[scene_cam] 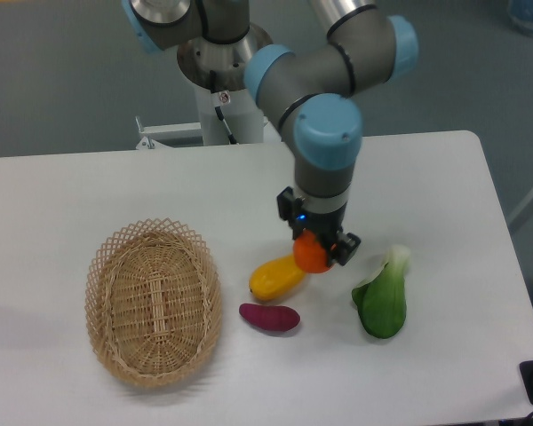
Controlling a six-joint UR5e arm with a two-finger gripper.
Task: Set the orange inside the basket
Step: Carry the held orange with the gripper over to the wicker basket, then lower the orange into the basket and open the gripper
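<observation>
One robot arm (324,106), grey-jointed with pale blue caps, reaches down over a white table (89,191) with its pincer (315,253) clamped on the orange (309,255). No brand, label or other writing can be read anywhere on the arm, the pedestal or the table; the only mark on the hardware is a small blue light glowing on the black wrist block just above the pincer. The orange is small, round and a vivid, even orange — its skin looks smooth, and any stem dimple is too small or too hidden to make out. Only its lower left part shows below the black fingers, which close on it from either side. It hangs in the pincer above the table, near the middle of the scene, and from this angle it overlaps the upper right end of a yellow mango-shaped fruit (275,278) lying on the table; whether the two touch cannot be told. The basket (153,300) — oval, tan wicker with an open lattice rim — sits well to the left of the orange, near the table's front edge, with nothing in it. Between basket and pincer, just in front of the yellow fruit, lies a dark purple sweet potato (269,316). To the right of the pincer rests a green leafy vegetable (382,302) with a pale stalk end pointing away from the camera. The arm's pedestal (224,75) stands behind the table's far edge.
</observation>
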